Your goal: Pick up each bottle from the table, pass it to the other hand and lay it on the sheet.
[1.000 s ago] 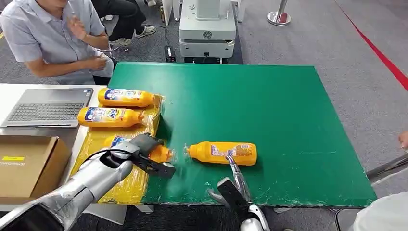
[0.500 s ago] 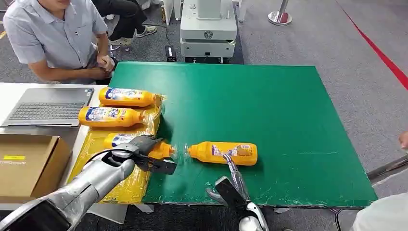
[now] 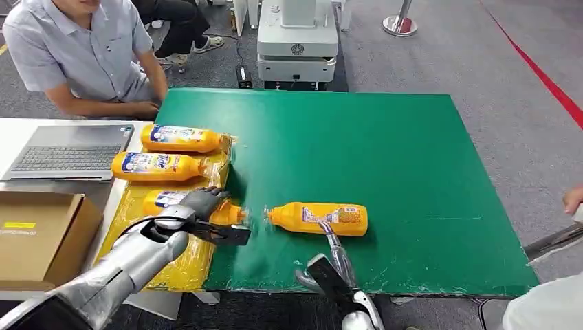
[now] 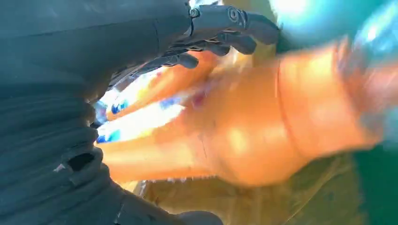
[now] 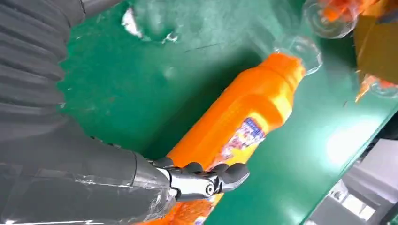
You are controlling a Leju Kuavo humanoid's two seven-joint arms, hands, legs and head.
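Three orange bottles lie on the yellow sheet (image 3: pixel 172 265) at the table's left: two at the back (image 3: pixel 180 138) (image 3: pixel 155 166) and a third (image 3: pixel 165 199) nearest me. My left hand (image 3: pixel 199 210) grips that third bottle by its neck end; in the blurred left wrist view its fingers (image 4: pixel 225 28) curl over the orange bottle (image 4: pixel 244 136). A fourth bottle (image 3: pixel 317 218) lies on the green table (image 3: pixel 385 151), cap pointing toward the sheet. My right hand (image 3: pixel 330 265) is open at the front edge, one finger reaching onto this bottle (image 5: pixel 244 117).
A laptop (image 3: pixel 69 151) and a cardboard box (image 3: pixel 41 230) sit on the white desk left of the sheet. A person (image 3: pixel 82 55) sits behind them. A white machine base (image 3: pixel 297 41) stands beyond the table. Another person's hand (image 3: pixel 574 199) is at the right edge.
My left hand and the third bottle have shifted slightly left, further onto the sheet. The seated person has lowered a raised hand. My right hand has barely moved.
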